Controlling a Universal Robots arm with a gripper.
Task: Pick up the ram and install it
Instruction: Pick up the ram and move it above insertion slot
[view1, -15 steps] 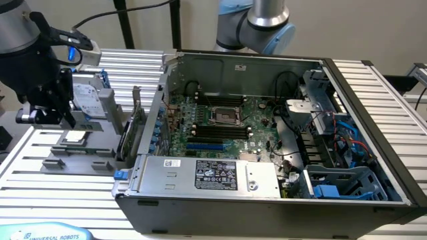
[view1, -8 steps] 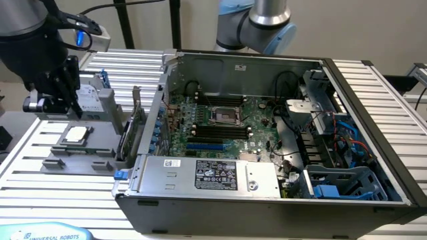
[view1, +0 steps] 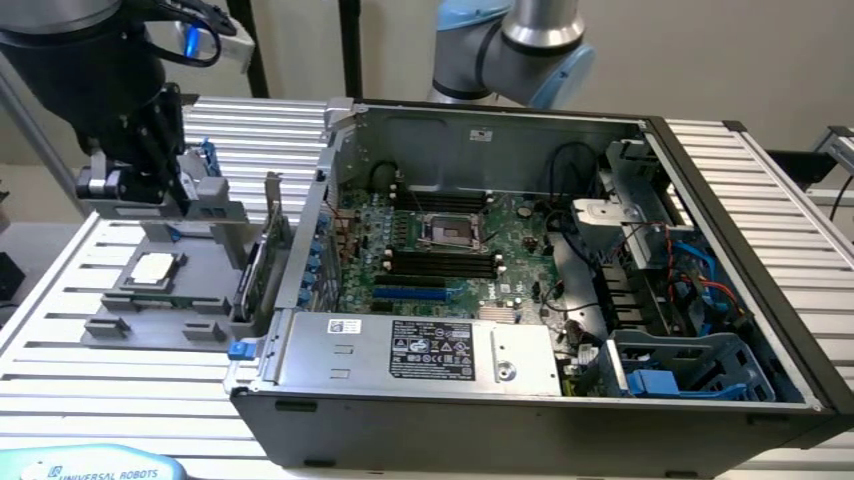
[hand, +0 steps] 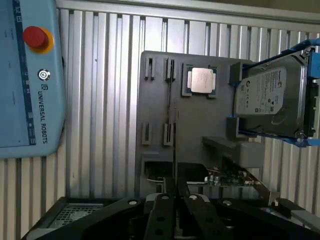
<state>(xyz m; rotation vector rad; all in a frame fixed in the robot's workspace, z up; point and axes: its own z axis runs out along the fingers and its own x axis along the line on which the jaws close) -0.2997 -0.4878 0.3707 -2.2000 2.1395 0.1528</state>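
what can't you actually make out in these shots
- Wrist view: the ram stands edge-on, so its chips are hidden; the gripper covers one end.
- Wrist view: the hard drive is cut off by the picture's edge.
- Exterior view: the motherboard slots are too small to tell whether their latches are open.

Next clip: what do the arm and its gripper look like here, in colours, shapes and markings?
The arm has silver-grey tubes and rounded joints with pale blue caps. Its wrist section is bulky and black, with a small blue light glowing on it. The gripper is black too, made of flat angular links studded with round silvery bolt heads.
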